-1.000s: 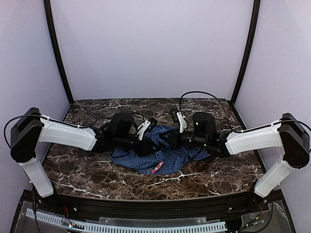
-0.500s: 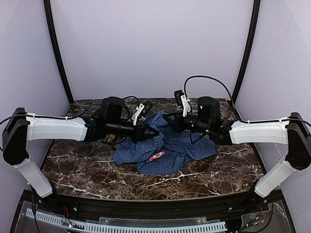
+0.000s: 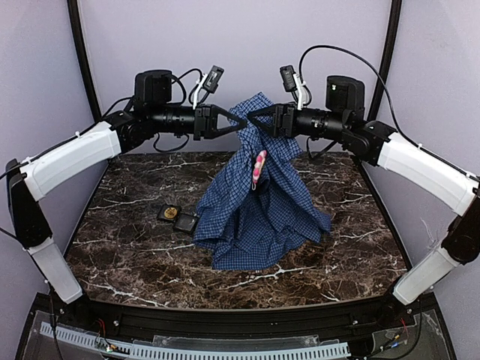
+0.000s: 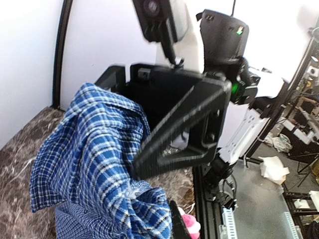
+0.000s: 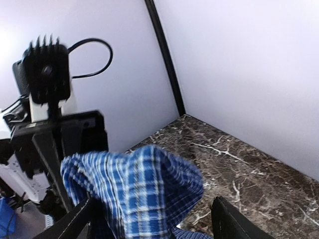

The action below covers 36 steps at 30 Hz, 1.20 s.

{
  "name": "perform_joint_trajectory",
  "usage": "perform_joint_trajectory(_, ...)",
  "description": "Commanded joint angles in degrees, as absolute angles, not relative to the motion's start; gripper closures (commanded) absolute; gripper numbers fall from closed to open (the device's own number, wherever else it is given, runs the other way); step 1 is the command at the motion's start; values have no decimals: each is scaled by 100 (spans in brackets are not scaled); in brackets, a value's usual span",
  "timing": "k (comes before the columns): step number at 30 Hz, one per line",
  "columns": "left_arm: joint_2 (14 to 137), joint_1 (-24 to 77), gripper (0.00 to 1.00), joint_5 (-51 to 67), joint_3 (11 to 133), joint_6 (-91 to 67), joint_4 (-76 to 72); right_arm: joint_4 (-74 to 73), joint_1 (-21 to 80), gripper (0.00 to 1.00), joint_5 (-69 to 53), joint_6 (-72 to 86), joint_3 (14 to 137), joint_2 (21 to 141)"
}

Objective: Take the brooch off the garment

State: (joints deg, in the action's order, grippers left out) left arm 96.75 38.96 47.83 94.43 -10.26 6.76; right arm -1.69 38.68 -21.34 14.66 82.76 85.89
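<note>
The garment [image 3: 255, 214], a blue checked shirt, hangs in a peak high over the table, its lower part resting on the marble. A pink-and-white brooch [image 3: 259, 166] is pinned on the hanging front, a little below the peak. My left gripper [image 3: 241, 123] is shut on the cloth at the peak from the left. My right gripper [image 3: 253, 120] faces it from the right, jaws wide apart, with cloth [image 5: 142, 191] lying loosely between them. In the left wrist view the shirt [image 4: 89, 164] fills the lower left and the brooch [image 4: 191, 227] peeks out at the bottom edge.
A small black tray [image 3: 185, 222] with a round gold piece [image 3: 170, 213] lies on the marble table [image 3: 120, 247] left of the shirt. Black frame posts [image 3: 88, 75] and pale walls stand behind and at both sides.
Both arms have risen from the table and lifted the shirt into a hanging peak. The right gripper has opened. The black tray has come into view.
</note>
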Motion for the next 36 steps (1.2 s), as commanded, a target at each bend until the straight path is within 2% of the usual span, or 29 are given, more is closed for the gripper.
perform_joint_trajectory(1,9846,3637,99,5809,10076,-2519,588,-1511,3832,22,-3116,2002,8581,8384)
perform_joint_trajectory(6,9924,3466,99,6020,10093,-3215,204,-1463,3823,22,-3228,2736,8605,8156)
perform_joint_trajectory(12,9938,3463,99,6427,9635,-3532,55,-1539,3823,19,-3688,2814,8386,8201)
perform_joint_trajectory(19,9905,3463,99,6723,9531,-3529,73,-1477,3822,25,-4246,2721,8291,8545)
perform_joint_trajectory(22,9885,3463,99,6771,9513,-3541,147,-1469,3823,36,-4612,2705,8428,8767)
perform_joint_trajectory(29,9868,3463,99,6761,9503,-3574,225,-1512,3823,78,-4762,2650,8519,8868)
perform_joint_trajectory(32,9858,3463,99,6696,9508,-3508,330,-1383,3819,100,-4742,2735,8454,8815)
perform_joint_trajectory(33,9855,3463,98,6587,9517,-3450,394,-1338,3823,100,-4723,2764,8429,8789)
perform_joint_trajectory(34,9827,3463,95,6475,9547,-3253,656,-1299,3823,100,-4681,2790,8398,8756)
perform_joint_trajectory(36,9768,3463,72,5999,9623,-2745,1256,-1244,3828,100,-4385,2872,8318,8656)
